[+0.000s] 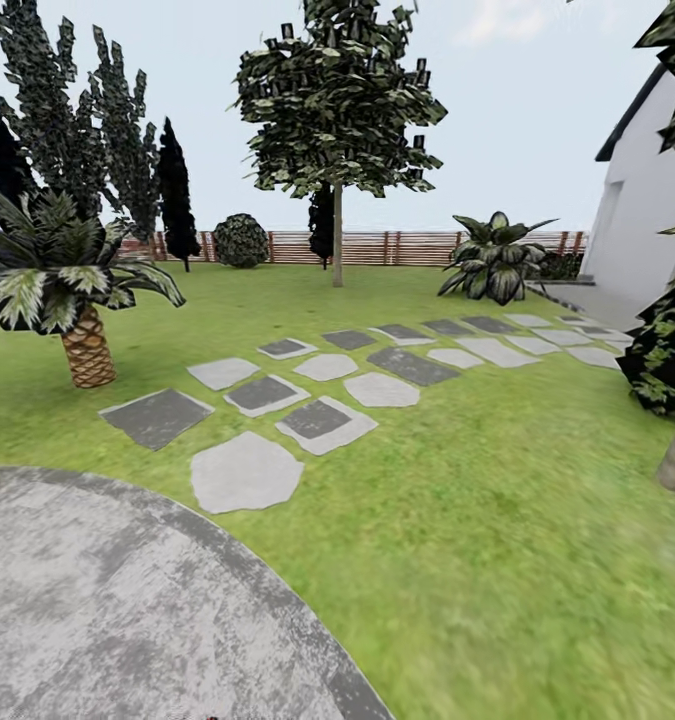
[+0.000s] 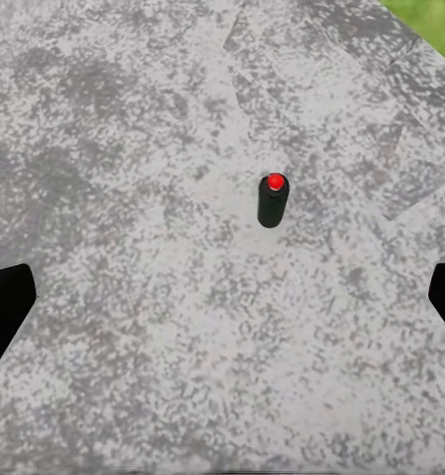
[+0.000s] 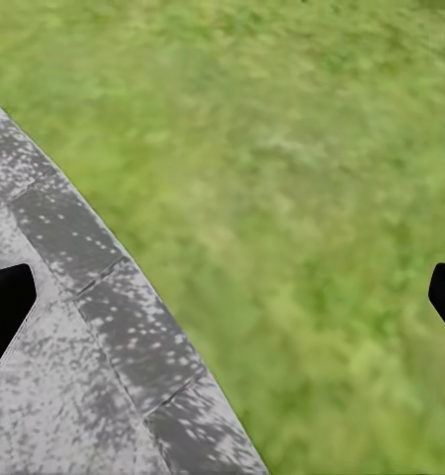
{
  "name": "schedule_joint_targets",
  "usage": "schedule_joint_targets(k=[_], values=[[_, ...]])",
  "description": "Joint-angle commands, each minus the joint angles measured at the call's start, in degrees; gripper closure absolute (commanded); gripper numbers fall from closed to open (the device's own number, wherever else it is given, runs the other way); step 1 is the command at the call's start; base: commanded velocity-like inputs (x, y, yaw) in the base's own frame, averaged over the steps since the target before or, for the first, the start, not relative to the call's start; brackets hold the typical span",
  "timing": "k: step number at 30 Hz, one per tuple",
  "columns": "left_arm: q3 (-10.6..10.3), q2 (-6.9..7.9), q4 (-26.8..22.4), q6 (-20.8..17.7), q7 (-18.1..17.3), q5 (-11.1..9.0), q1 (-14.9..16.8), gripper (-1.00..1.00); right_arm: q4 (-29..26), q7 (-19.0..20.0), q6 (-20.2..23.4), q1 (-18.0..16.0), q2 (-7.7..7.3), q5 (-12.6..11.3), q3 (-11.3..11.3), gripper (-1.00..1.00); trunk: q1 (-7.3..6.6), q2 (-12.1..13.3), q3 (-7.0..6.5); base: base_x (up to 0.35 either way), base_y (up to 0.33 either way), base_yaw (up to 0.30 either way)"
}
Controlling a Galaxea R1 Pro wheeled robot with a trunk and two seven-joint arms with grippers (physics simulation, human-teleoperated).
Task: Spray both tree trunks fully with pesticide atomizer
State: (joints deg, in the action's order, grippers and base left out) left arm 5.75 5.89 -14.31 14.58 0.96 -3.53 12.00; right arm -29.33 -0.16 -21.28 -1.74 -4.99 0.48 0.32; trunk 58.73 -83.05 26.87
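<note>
Left fingers (image 2: 7,302) wide apart, apparently empty.

- We see a short palm (image 1: 77,300) with a scaly brown trunk on the left of the grass.
- Dark, narrow trees (image 1: 177,190) stand by the far edge.
- A round bush (image 1: 240,240) sits nearby.
- A broad-leaved shrub (image 1: 495,258) grows near the right side.

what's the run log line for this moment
phase: approach | pesticide atomizer: upright on floor, ungrasped | left gripper: open above it | right gripper: open over paving edge
</note>
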Motion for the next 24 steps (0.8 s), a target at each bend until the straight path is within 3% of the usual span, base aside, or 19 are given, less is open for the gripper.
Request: schedule_joint_targets(k=[1, 10, 13, 16, 24], values=[[-0.04, -0.01, 0.07, 0.19, 0.01, -0.38, 0.05, -1.0, 0.02, -0.02, -0.16, -0.02, -0.02, 0.05, 0.03, -1.0, 0.0, -0.03, 0.06, 0.001, -0.001, 0.276], [-0.04, -0.02, 0.07, 0.27, 0.01, -0.8, 0.04, -1.0, -0.02, -0.02, -0.16, -0.02, -0.02, 0.05, 0.03, -1.0, 0.0, -0.03, 0.06, 0.0, 0.0, 0.276], [-0.04, 0.09, 0.07, 0.28, 0.01, -2.46, 0.05, -1.0, -0.03, -0.02, -0.16, -0.02, -0.02, 0.05, 0.03, -1.0, 0.0, -0.03, 0.06, 0.0, 0.0, 0.276], [-0.04, 0.57, 0.07, 0.28, -0.05, -5.67, 0.04, -1.0, -0.03, -0.02, -0.16, -0.02, -0.02, 0.05, 0.03, -1.0, 0.0, -0.03, 0.06, 0.0, 0.0, 0.276], [-0.1, 0.86, 0.04, 0.34, -0.14, -6.34, 0.05, -1.0, -0.03, -0.02, -0.16, -0.02, -0.02, 0.05, 0.03, -1.0, 0.0, -0.03, 0.06, 0.0, 0.0, 0.276]])
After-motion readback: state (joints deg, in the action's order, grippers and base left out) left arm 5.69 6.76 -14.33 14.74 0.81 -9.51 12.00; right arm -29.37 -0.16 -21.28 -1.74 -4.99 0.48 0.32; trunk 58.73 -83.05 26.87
